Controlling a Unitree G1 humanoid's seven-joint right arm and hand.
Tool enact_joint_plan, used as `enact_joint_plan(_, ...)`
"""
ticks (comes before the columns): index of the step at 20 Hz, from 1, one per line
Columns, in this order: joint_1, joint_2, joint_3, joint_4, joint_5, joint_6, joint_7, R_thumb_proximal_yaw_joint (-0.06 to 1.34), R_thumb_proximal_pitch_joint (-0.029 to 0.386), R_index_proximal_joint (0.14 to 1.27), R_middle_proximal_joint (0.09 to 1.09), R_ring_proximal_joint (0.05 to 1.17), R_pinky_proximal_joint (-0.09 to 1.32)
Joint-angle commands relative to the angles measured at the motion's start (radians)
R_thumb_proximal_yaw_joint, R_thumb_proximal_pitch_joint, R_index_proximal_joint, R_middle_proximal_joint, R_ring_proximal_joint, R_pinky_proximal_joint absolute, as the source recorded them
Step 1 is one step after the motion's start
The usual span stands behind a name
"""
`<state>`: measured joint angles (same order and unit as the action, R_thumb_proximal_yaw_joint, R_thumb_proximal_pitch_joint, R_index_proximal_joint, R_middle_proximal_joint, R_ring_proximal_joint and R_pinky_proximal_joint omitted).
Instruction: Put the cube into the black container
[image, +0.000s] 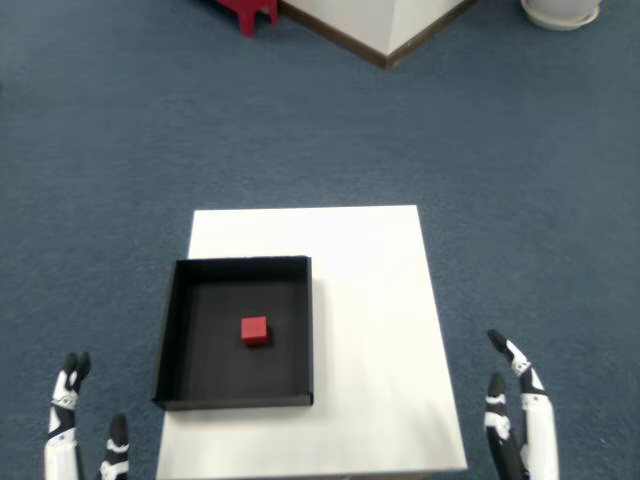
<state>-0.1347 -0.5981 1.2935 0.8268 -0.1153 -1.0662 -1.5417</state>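
Note:
A small red cube (254, 330) lies on the floor of the black container (172, 330), near its middle. The container is a shallow square tray on the left half of the white table (370, 300). My right hand (518, 420) hangs off the table's right side at the bottom of the head view, fingers apart and holding nothing. The left hand (75, 430) shows at the bottom left, beside the table, also empty.
Blue carpet surrounds the table. A white wall corner with a brown base (385, 30) stands far ahead, a red stool leg (248, 12) to its left and a white round object (560, 10) at the top right.

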Motion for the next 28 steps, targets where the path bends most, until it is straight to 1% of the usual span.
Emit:
enact_joint_plan(1,-0.033,0.020,-0.004,0.089,0.054,-0.066,0.029,0.18,0.314,0.26,0.26,0.27,0.09)
enact_joint_plan(3,-0.042,0.064,-0.002,0.179,0.095,-0.098,0.060,0.18,0.316,0.26,0.26,0.28,0.10)
enact_joint_plan(5,-0.044,0.095,0.001,0.239,0.119,-0.128,0.088,0.18,0.318,0.26,0.26,0.28,0.09)
enact_joint_plan(7,-0.022,0.131,0.007,0.304,0.139,-0.151,0.107,0.18,0.317,0.25,0.25,0.27,0.09)
enact_joint_plan(9,-0.016,0.155,0.006,0.343,0.147,-0.162,0.107,0.18,0.314,0.25,0.24,0.26,0.07)
enact_joint_plan(13,-0.027,0.201,0.009,0.384,0.135,-0.178,0.105,0.16,0.308,0.24,0.23,0.25,0.06)
enact_joint_plan(17,-0.049,0.228,0.009,0.414,0.122,-0.194,0.092,0.15,0.300,0.24,0.22,0.25,0.05)
enact_joint_plan(25,-0.004,0.247,0.009,0.463,0.110,-0.263,0.044,0.14,0.286,0.23,0.23,0.25,0.06)
enact_joint_plan(28,-0.003,0.254,0.009,0.480,0.107,-0.285,0.035,0.14,0.280,0.22,0.23,0.25,0.06)
